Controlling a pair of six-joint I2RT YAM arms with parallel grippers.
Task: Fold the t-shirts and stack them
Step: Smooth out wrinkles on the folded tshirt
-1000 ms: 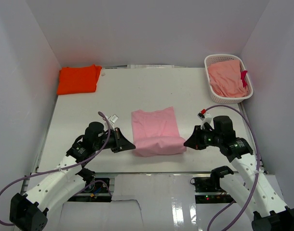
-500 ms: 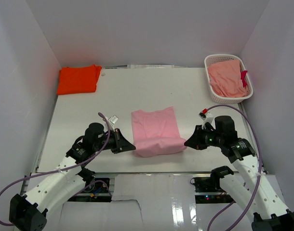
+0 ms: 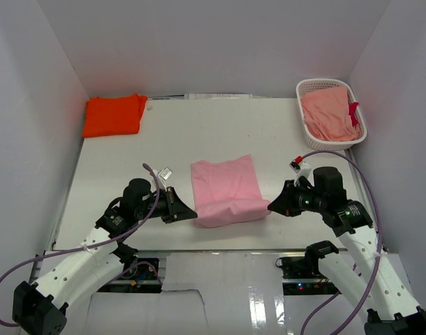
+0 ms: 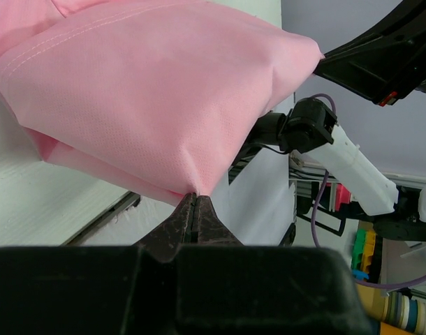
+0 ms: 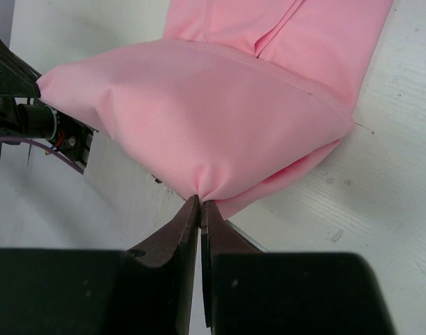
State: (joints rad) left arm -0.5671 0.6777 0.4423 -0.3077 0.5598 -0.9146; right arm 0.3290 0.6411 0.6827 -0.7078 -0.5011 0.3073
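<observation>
The light pink t-shirt lies partly folded in the middle of the table, its near edge lifted. My left gripper is shut on the shirt's near left corner; in the left wrist view the cloth bulges up from the pinch. My right gripper is shut on the near right corner; in the right wrist view the shirt stretches away from it. The bright orange t-shirt lies folded at the far left corner.
A white lattice basket at the far right holds a salmon-pink cloth. White walls close in the table on three sides. The table's near edge runs just below both grippers.
Both grippers have kept the pink shirt's near edge in nearly the same place, so the lifted fold looks much the same.
</observation>
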